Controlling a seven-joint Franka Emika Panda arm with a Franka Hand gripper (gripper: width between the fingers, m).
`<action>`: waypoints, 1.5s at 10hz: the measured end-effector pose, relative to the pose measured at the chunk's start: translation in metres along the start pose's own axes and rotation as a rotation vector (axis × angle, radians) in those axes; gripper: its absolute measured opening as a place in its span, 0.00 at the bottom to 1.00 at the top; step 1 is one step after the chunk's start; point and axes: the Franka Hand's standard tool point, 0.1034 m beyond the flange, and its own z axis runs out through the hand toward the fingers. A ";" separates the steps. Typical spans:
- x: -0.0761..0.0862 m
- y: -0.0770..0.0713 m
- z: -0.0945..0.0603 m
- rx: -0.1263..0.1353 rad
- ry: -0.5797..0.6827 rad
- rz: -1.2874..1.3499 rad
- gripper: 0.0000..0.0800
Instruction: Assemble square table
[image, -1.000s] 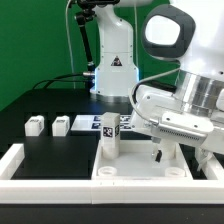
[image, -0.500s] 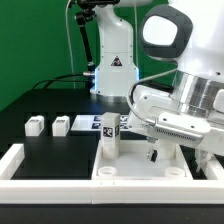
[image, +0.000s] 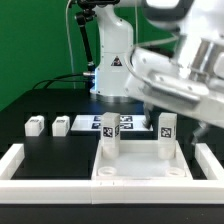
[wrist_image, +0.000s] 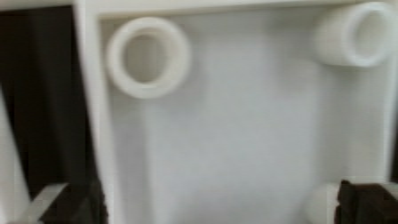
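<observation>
Progress: two short white legs (image: 108, 137) (image: 166, 136) upright in white rimmed square plastic tabletop (image: 138, 166).
Two loose legs (image: 35, 125) (image: 61, 125) lie at ten o'clock; gripper (wrist_image: 205, 200) wide, empty.

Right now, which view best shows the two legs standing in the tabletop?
The exterior view: both upright legs show clearly, tags facing the camera. The wrist view shows only the tabletop floor and two sockets, no legs.

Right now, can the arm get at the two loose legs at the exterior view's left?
Probably yes. The outer loose leg and the inner loose leg lie uncovered on the black table; the arm is raised, jaws open.
</observation>
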 end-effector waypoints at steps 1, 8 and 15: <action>-0.002 -0.011 -0.007 0.015 -0.009 0.006 0.81; 0.011 -0.109 0.013 0.022 0.071 0.389 0.81; 0.056 -0.134 0.024 0.075 0.141 1.004 0.81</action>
